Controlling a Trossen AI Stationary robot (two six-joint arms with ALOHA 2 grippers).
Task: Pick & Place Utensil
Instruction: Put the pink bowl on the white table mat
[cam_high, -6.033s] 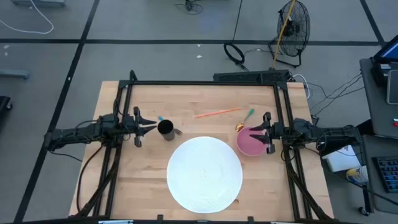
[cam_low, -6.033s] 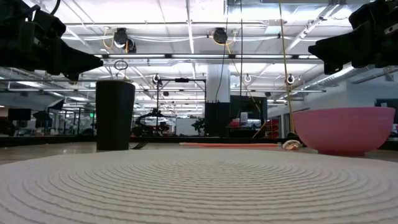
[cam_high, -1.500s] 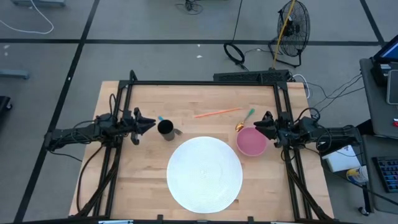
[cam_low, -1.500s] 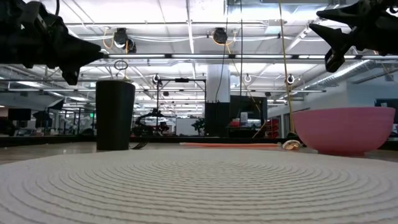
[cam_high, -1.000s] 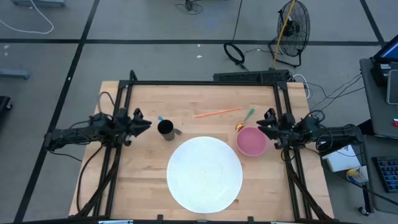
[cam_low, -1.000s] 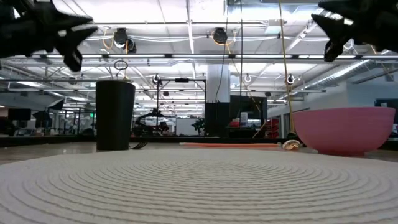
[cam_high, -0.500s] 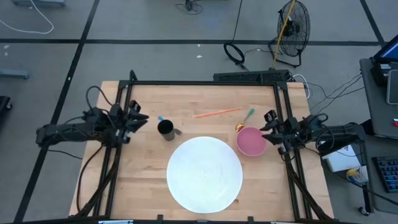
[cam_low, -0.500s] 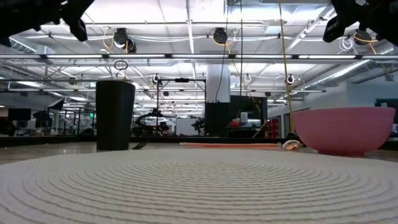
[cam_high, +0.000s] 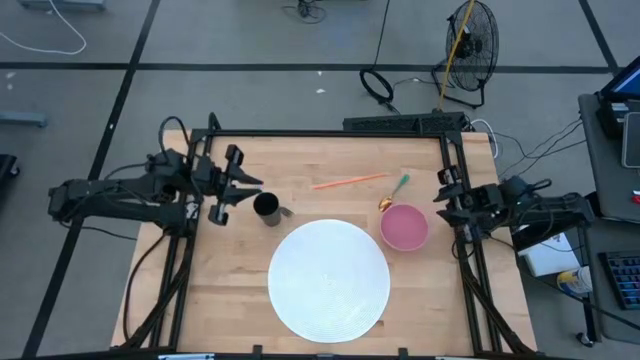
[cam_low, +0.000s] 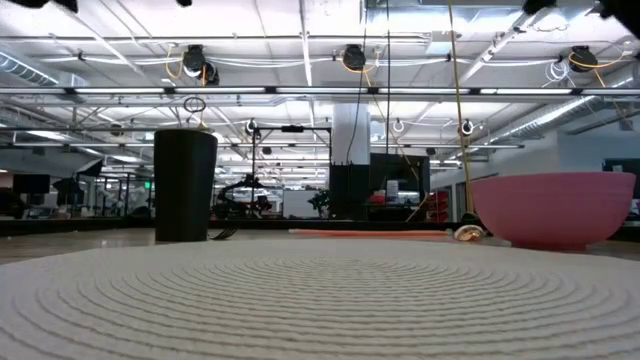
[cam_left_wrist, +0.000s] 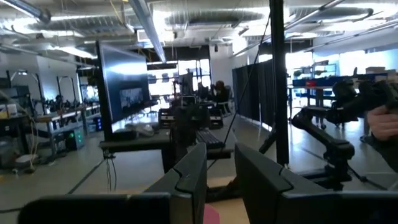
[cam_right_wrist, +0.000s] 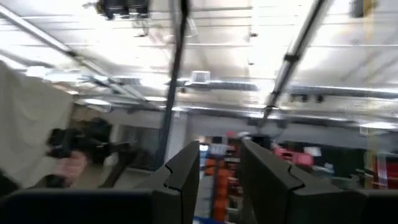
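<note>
With the spoon (cam_high: 391, 194) lying untouched on the table (cam_high: 330, 155) just beyond the pink bowl (cam_high: 404, 227), the right gripper (cam_high: 447, 198), fingers narrowly parted and empty, needed to descend squarely over the handle, while the left gripper (cam_high: 240, 194) moved high above the table near the black cup (cam_high: 266, 208).

1. A round placemat (cam_high: 329, 277) is laid at the near middle of the table (cam_high: 420, 310).
2. A cup (cam_high: 266, 207) is stood just behind the placemat's left part, with a small utensil (cam_high: 258, 190) lying just right of it.
3. A bowl (cam_high: 404, 226) is set just right of the placemat.
4. A spoon (cam_high: 392, 193) is laid just behind the bowl.
5. A long stick (cam_high: 348, 182) is placed left of the spoon, behind the placemat.
6. The left gripper (cam_high: 246, 190) is found left of the cup; the right gripper (cam_high: 446, 196) is found right of the bowl.
</note>
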